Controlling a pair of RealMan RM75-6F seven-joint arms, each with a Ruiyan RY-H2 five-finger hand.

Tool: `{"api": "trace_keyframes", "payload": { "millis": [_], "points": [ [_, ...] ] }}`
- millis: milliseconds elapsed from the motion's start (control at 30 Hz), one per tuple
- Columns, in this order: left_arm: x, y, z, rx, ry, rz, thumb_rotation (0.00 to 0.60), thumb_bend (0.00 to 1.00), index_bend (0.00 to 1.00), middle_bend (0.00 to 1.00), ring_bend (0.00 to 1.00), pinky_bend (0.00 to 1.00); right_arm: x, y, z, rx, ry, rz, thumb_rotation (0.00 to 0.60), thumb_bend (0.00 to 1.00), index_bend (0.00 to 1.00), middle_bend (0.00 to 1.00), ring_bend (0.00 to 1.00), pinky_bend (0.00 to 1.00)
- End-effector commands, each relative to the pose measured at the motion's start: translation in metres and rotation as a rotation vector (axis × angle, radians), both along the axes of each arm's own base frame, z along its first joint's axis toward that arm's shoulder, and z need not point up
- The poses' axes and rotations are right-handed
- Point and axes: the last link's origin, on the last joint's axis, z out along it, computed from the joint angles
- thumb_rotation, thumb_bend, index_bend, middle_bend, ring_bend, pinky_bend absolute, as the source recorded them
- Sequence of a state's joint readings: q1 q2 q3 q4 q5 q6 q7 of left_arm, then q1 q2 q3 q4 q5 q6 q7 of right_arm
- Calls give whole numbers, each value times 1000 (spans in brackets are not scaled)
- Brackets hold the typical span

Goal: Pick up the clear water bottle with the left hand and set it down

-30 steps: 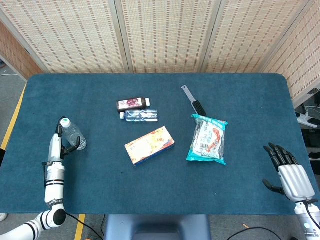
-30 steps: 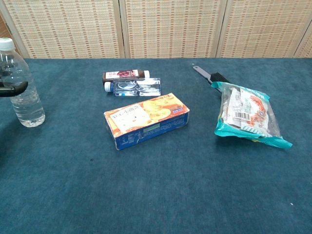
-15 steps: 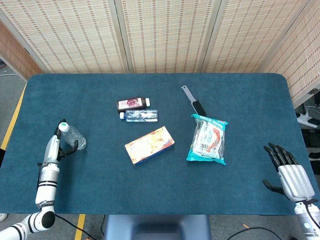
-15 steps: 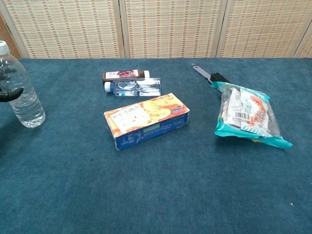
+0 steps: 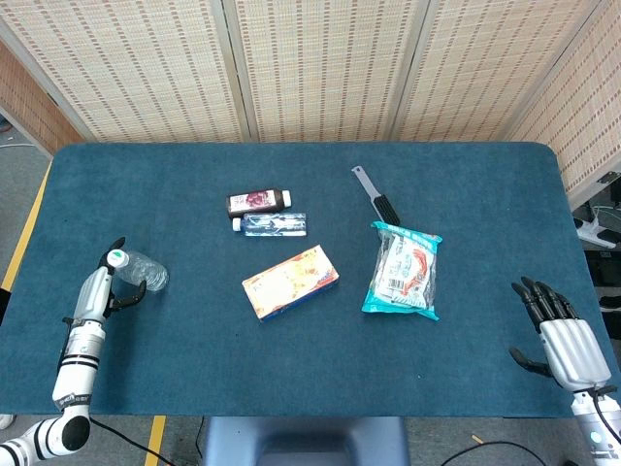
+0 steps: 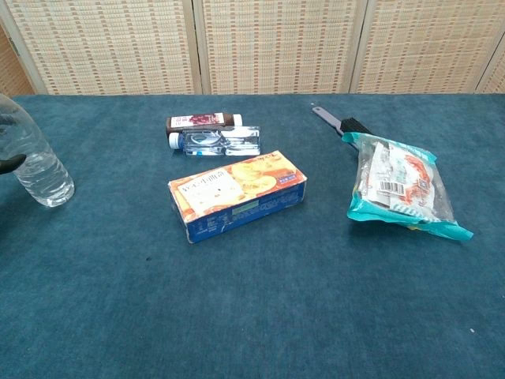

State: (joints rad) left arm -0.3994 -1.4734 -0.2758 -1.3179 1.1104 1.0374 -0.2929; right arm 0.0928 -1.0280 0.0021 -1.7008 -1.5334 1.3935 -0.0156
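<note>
The clear water bottle [image 5: 143,271] with a white and green cap stands near the table's left edge. It leans to the left, its base on the blue cloth; in the chest view the bottle [image 6: 33,156] is cut off at the frame's left side. My left hand [image 5: 105,286] holds it, dark fingers [image 5: 132,289] wrapped round its body. Only a dark fingertip of that hand [image 6: 8,163] shows in the chest view. My right hand [image 5: 567,340] hovers over the table's front right corner, fingers spread, holding nothing.
Mid-table lie a dark red-labelled bottle [image 5: 257,201], a small clear bottle [image 5: 275,224] and an orange box [image 5: 290,282]. To the right are a teal snack bag [image 5: 404,270] and a grey-handled brush [image 5: 374,194]. Woven screens stand behind the table [image 5: 310,388].
My left arm has drawn back toward the near left edge. The bottle now leans further left with the hand still round it. The right hand has not moved.
</note>
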Motion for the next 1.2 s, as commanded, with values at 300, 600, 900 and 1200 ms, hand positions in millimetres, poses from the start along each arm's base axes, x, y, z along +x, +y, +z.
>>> {"api": "trace_keyframes", "payload": {
  "millis": [300,600,900,1200],
  "points": [
    [9,3,-7,-3,168,-55,600,402,0,0,0,134,0,0,0,1,-2,0,600,137,0,0,0,132],
    [17,4,-11,-18,228,-77,600,392,0,0,0,134,0,0,1,1,-6,4,600,137,0,0,0,131],
    [14,10,-9,26,234,-36,600,388,0,0,0,138,0,0,1,4,-3,2,600,138,0,0,0,131],
    [18,21,-4,78,180,20,600,391,0,0,0,146,0,0,0,9,2,0,600,138,0,0,0,131]
  ]
}}
